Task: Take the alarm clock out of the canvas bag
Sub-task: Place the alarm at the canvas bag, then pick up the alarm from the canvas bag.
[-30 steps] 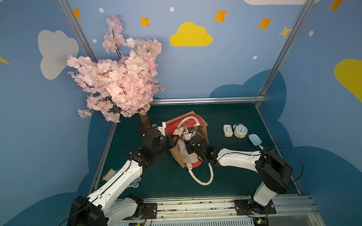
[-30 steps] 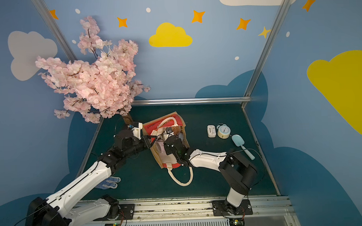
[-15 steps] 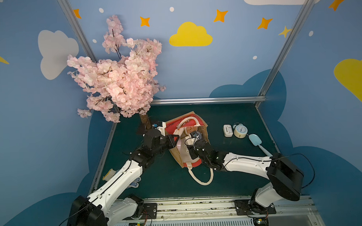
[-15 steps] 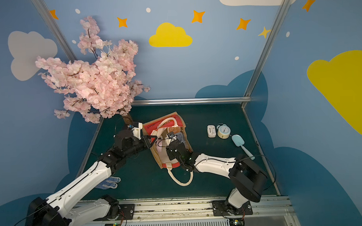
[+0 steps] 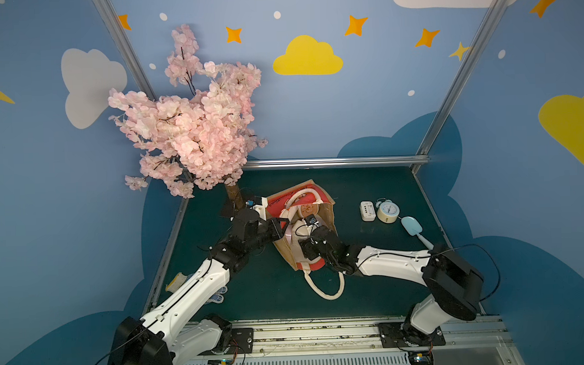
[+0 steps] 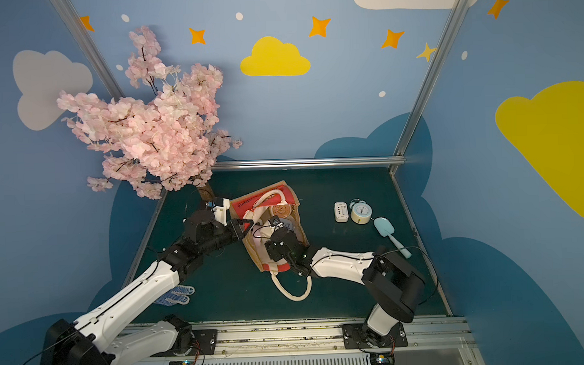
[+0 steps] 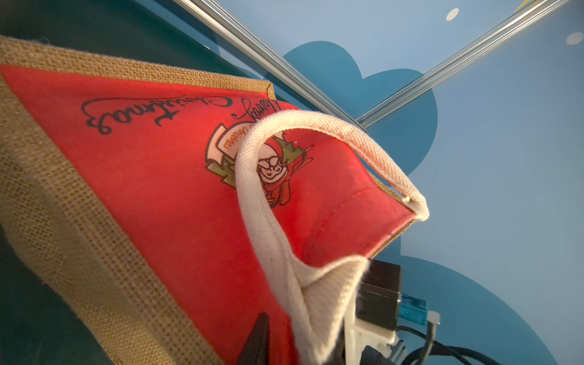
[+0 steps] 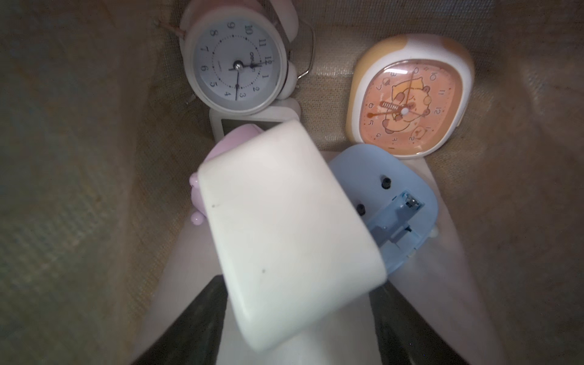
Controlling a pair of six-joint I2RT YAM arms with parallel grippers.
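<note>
The canvas bag [image 5: 281, 200] [image 6: 251, 201] lies on its side mid-table, mouth towards me. My left gripper [image 5: 283, 223] [image 7: 300, 331] is shut on its cream handle [image 7: 262, 205] at the rim, holding the mouth up. My right gripper [image 5: 304, 243] [image 8: 298, 284] is inside the bag with its fingers spread wide. A tilted white boxy clock [image 8: 284, 227] lies between them. Deeper in are a white twin-bell alarm clock [image 8: 237, 63], an orange cartoon clock [image 8: 407, 98] [image 5: 310, 209], a blue clock [image 8: 388, 202] lying back up and a pink item [image 8: 227, 148].
To the right of the bag on the green table are a white digital clock [image 5: 367, 210], a pale twin-bell clock [image 5: 387, 213] and a blue spatula [image 5: 412, 226]. A blossom tree [image 5: 195, 126] stands back left. The bag's other handle [image 5: 324, 286] trails forward. A glove [image 6: 174, 294] lies front left.
My right arm has lowered its elbow and drawn back a little, and its fingers have spread wider. The left arm and the bag have stayed put.
</note>
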